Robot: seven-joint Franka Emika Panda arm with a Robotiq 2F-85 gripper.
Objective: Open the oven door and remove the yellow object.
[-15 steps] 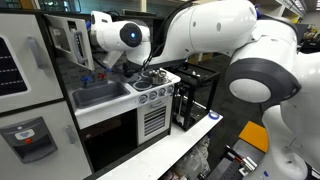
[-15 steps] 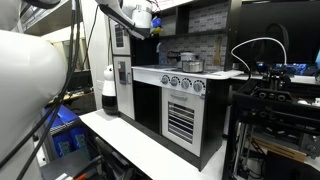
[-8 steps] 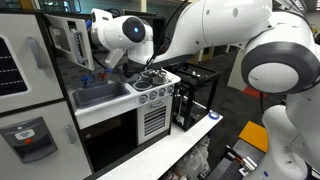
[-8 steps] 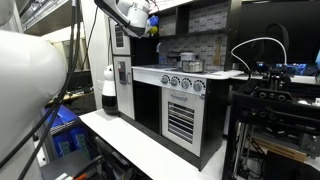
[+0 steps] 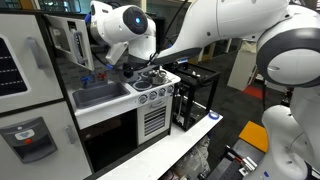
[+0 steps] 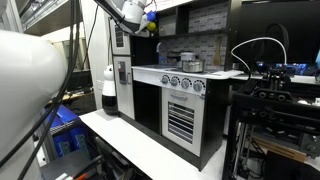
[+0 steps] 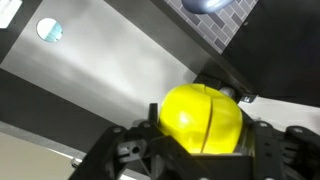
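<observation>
No text, brand, number or sign can be read in any of the views. The round knobs (image 6: 186, 84) of the toy stove (image 6: 182, 120) and the grey panel (image 5: 27, 137) on the white cabinet (image 5: 45, 112) are shown too small and blurred for any marking to be made out.

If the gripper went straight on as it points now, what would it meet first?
The gripper holds the ball between its fingers; beyond it, the grey panel seems first in line, though depth is unclear.
</observation>
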